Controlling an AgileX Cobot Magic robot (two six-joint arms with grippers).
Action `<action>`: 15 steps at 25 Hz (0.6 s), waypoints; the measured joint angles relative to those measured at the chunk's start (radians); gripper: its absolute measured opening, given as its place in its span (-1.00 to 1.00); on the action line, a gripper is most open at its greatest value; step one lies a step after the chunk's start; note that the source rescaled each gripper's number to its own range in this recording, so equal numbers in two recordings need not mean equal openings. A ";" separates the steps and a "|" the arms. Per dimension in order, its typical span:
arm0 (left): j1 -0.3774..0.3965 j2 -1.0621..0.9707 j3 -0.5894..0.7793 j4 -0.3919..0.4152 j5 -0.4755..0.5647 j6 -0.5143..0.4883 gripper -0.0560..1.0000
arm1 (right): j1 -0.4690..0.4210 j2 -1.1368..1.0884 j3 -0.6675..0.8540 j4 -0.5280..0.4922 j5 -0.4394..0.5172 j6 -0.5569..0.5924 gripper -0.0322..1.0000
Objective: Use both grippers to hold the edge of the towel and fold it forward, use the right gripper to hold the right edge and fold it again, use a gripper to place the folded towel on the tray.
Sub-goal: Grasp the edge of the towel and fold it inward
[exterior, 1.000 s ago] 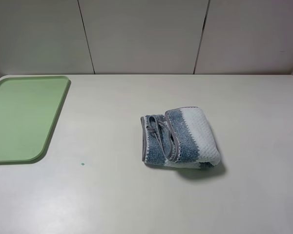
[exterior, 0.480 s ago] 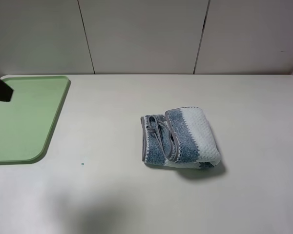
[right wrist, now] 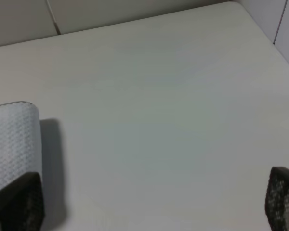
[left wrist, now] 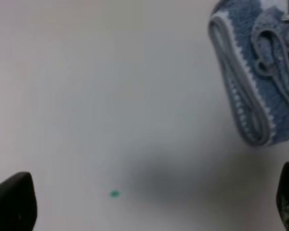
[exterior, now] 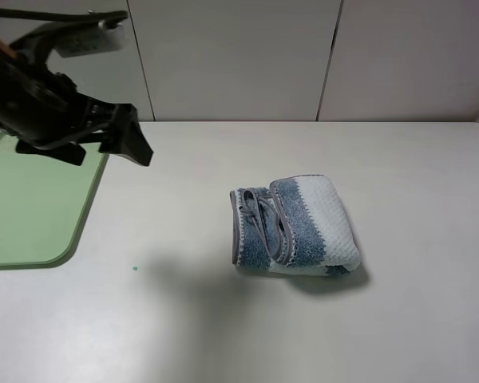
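i read the folds as done: the towel [exterior: 295,227] lies as a compact bundle on the table [exterior: 223,335], a little right of centre, its grey hem [exterior: 236,231] showing on the side facing 9 o'clock. the tray [exterior: 32,199] sits well apart from it at about 9 o'clock, with nothing on the part i can see. so the step in hand looks like the last one, carrying the towel to the tray.

my left gripper [exterior: 132,144] hangs high over the tray's inner edge, up at 10 o'clock from the towel, jaws spread wide and holding nothing. my right gripper [right wrist: 149,202] is up high, well away from the towel, jaws spread too, empty.

next i'd bring the left gripper down toward 4 o'clock, straddle the hem side of the bundle, and pinch through all layers so it doesn't unroll on the lift.
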 joint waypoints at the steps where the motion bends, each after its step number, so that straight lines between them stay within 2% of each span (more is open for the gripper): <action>1: -0.020 0.032 -0.013 -0.001 -0.017 -0.015 1.00 | 0.000 0.000 0.000 0.000 0.000 0.000 1.00; 7: -0.155 0.179 -0.070 -0.004 -0.141 -0.132 1.00 | 0.000 0.000 0.000 0.000 0.000 0.000 1.00; 15: -0.266 0.322 -0.105 -0.006 -0.272 -0.251 1.00 | 0.000 0.000 0.000 0.000 0.000 0.000 1.00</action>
